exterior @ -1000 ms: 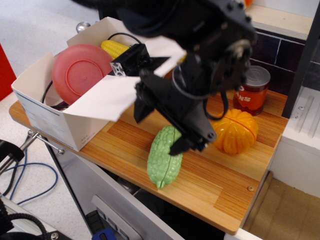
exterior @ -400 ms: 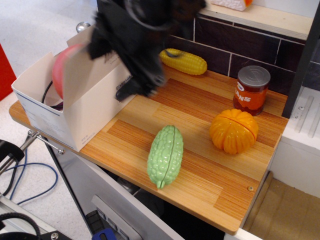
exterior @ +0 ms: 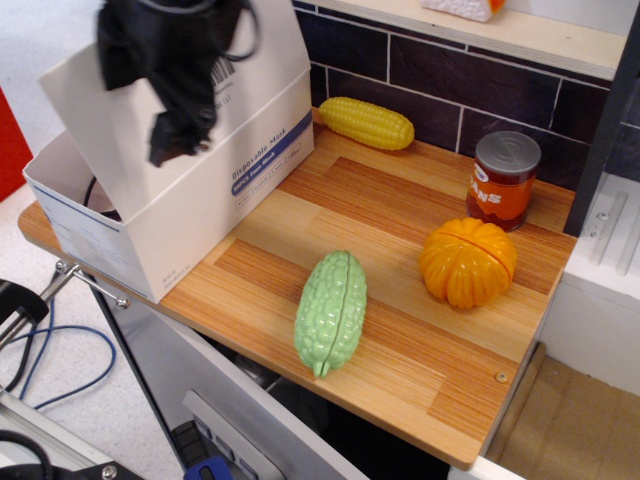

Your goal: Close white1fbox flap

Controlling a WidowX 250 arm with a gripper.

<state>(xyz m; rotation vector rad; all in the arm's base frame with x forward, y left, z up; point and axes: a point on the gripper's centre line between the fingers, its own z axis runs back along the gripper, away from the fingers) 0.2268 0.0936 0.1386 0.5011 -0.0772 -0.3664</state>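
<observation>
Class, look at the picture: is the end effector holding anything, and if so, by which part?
It cannot be told. The end effector is blurred against the flap of the white1fbox; it looks pressed against the panel, but no grip is visible.

Wooden counter [exterior: 400,330] carries white1fbox [exterior: 190,200], corn [exterior: 366,122], can [exterior: 502,180], orange pumpkin [exterior: 467,261] — green gourd [exterior: 331,311]

A single camera is looking steeply down from above and in front of the desk [exterior: 400,230], taking in its whole wooden top at middling range, with the blurred black tool [exterior: 170,135] sitting at the upper left of the frame, close to the lens.
</observation>
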